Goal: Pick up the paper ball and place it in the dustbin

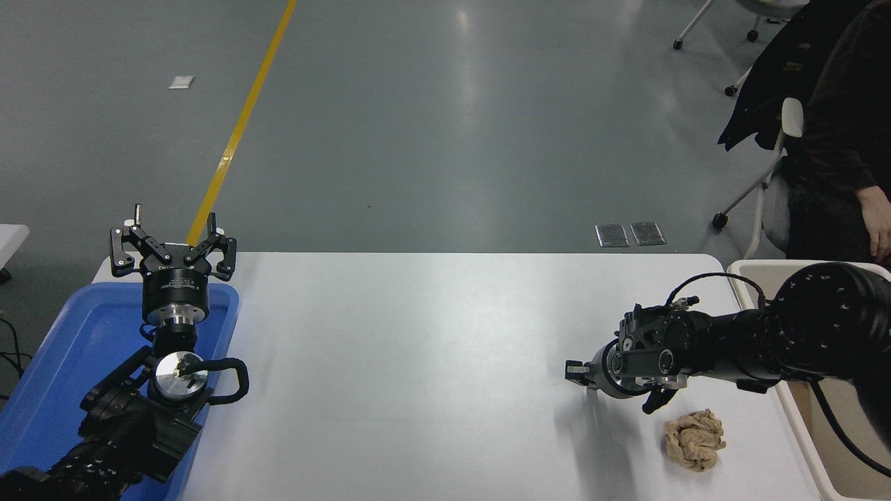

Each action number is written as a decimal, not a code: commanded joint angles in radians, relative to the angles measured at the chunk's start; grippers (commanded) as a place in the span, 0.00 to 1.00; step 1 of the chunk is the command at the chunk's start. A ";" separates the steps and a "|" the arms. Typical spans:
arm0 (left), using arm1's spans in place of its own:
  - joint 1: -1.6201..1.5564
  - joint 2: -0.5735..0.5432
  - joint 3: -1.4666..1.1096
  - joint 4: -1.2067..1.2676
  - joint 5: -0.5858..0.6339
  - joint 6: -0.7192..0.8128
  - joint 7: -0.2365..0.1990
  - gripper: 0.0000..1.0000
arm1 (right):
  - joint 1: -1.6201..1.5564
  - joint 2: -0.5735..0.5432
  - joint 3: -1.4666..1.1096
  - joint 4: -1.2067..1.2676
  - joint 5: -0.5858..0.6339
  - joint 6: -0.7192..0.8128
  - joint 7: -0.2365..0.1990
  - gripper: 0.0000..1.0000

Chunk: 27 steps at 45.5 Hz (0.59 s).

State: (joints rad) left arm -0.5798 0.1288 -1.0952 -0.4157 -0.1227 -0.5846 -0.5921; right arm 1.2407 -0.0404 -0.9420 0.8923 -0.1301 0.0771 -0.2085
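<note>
Paper ball [695, 440] lies on white table [418, 334], apart from dustbin [800, 431] at its right | right gripper [612, 386] above-left of ball, spread unclear | left gripper [174, 250] wide over blue tray [62, 362] | grey floor, yellow line [243, 118]

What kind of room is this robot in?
Probably a robot lab or workshop: a wide grey floor with a yellow line, a white table, and rolling chairs nearby.
</note>
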 commanded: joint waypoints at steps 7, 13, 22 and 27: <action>0.000 0.000 0.000 0.000 -0.002 -0.001 0.002 0.99 | 0.006 0.002 -0.001 0.000 0.000 -0.002 0.000 0.00; 0.000 0.003 0.001 0.000 0.000 0.000 0.000 0.99 | 0.022 0.000 -0.003 0.002 0.003 0.000 0.000 0.00; 0.000 0.003 0.001 0.000 0.000 0.000 0.000 0.99 | 0.065 -0.012 -0.006 0.016 0.007 0.012 0.000 0.21; 0.000 0.003 0.001 0.000 -0.002 -0.001 0.000 0.99 | 0.123 -0.035 0.008 0.040 0.015 0.018 0.000 1.00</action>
State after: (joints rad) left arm -0.5798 0.1310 -1.0944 -0.4157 -0.1238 -0.5850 -0.5922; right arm 1.2863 -0.0471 -0.9461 0.9019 -0.1245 0.0837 -0.2087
